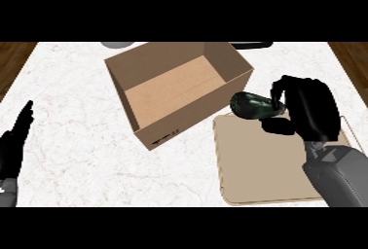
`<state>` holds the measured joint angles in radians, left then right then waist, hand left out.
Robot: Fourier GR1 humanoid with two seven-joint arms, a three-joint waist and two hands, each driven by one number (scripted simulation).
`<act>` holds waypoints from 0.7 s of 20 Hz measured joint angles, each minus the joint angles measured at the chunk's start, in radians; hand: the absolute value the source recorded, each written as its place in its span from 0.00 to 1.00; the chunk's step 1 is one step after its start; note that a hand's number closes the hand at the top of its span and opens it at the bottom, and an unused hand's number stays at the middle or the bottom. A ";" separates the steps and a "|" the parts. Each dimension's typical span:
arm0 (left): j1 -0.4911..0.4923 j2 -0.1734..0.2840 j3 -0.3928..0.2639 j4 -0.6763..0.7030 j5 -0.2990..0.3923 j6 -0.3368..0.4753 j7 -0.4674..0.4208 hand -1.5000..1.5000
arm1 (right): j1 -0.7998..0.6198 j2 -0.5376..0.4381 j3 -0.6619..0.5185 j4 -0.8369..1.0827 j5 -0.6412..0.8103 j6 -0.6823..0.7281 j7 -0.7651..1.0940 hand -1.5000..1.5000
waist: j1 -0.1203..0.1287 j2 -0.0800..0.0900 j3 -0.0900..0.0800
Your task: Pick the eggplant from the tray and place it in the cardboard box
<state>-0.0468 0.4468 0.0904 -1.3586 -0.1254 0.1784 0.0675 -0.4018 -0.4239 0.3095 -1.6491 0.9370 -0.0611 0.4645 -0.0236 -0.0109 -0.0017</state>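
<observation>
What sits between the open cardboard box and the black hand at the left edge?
Nothing: in the head view, only bare white marble counter separates box and left robot hand.

The white worktop looks like polished marble, smooth with faint grey veining, and dark brown wood grain shows past its left and right edges. The open brown cardboard box is matt paperboard, as is the flat tan tray, which looks smooth and dull. The dark green-black eggplant has a glossy skin. The black right hand looks matt, like plastic.
</observation>
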 measured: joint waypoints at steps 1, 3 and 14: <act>-0.015 -0.009 -0.005 0.010 -0.008 0.004 -0.001 0.50 | -0.020 0.022 0.010 -0.012 0.011 0.014 0.020 1.00 | 0.005 0.002 0.000; -0.024 -0.013 -0.004 0.010 -0.010 -0.002 0.002 0.50 | -0.050 0.066 0.018 -0.031 0.011 0.035 0.043 1.00 | 0.014 0.005 0.001; -0.061 -0.029 -0.001 0.034 -0.033 -0.023 -0.008 0.50 | -0.394 0.326 -0.088 0.234 -0.030 0.020 0.117 1.00 | 0.039 0.014 0.001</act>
<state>-0.1075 0.4175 0.0898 -1.3244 -0.1580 0.1558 0.0597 -0.7960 -0.0977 0.2218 -1.4149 0.9072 -0.0415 0.5813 0.0157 0.0029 -0.0005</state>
